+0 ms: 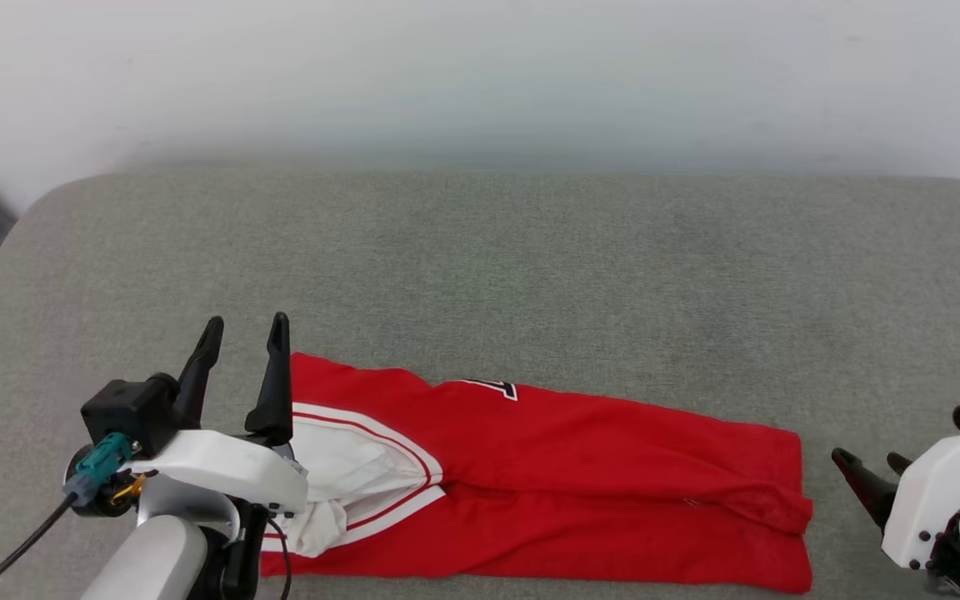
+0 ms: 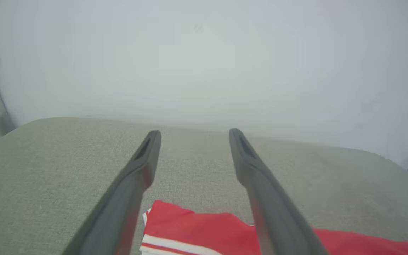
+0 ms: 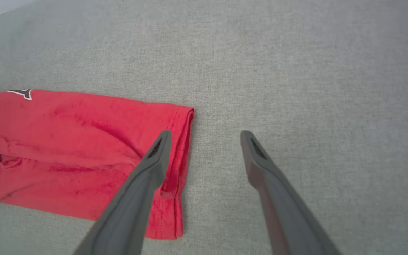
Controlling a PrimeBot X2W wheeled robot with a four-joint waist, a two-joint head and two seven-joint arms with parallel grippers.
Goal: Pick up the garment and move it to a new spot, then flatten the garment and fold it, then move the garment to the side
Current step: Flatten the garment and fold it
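Okay, both tools are spread wide and nothing is held. The left gripper (image 1: 247, 319) is raised with its fingers apart, and the right gripper (image 1: 865, 457) is likewise wide and empty. The garment (image 1: 580, 467) is laid as a long folded strip on the grey cushion (image 1: 530, 275), between the two grippers. Its white-sleeved, stripe-trimmed end is found just beside and below the left gripper's fingers. Its red hem end lies just beside the right gripper, overlapped by one finger in the right wrist view; contact cannot be told.

The fabric is judged soft, light and limp, not fragile. Layers are likely to slide apart if only the top ply is pinched. Hold is best taken at both short ends, near the corners, through all layers.

A sliver of the black number (image 1: 492, 388) is shown at the strip's far edge. Nothing is seen in the way, and the pale wall (image 1: 480, 75) is well beyond the fingertips.
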